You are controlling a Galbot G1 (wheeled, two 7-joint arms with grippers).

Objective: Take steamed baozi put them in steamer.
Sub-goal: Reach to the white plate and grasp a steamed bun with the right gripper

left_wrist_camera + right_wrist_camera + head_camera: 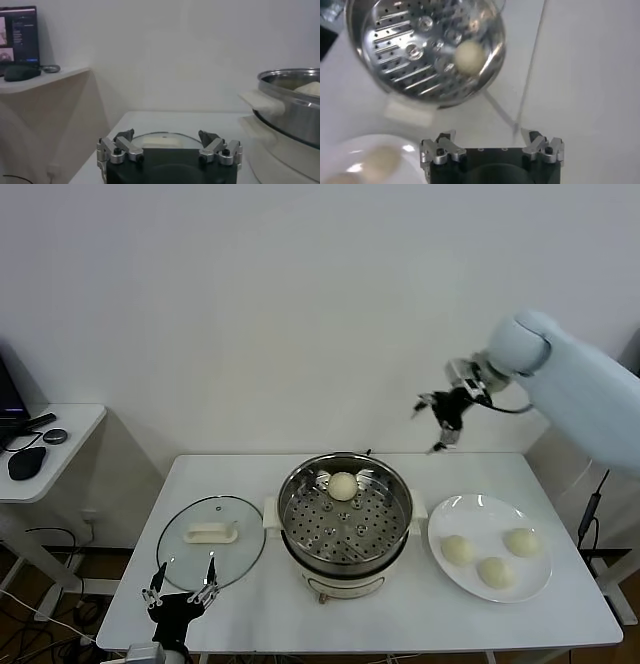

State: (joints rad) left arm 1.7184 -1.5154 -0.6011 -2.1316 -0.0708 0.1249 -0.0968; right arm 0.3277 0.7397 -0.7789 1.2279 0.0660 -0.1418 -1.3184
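One steamed baozi [342, 485] lies on the perforated tray at the far side of the steamer [345, 522], which stands mid-counter [400, 614]; three more baozi [491, 570] sit on the white plate [440, 524] toward the counter's right edge. The right end effector [437, 424] hangs high above the counter's far edge, between steamer and plate, its fingers spread wide and empty. The left end effector [180, 592], equally wide and empty, waits at the near edge by the glass lid [211, 541].

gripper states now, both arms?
Left gripper: open, empty, held above the table by the glass lid.
Right gripper: open, empty, raised behind the steamer.
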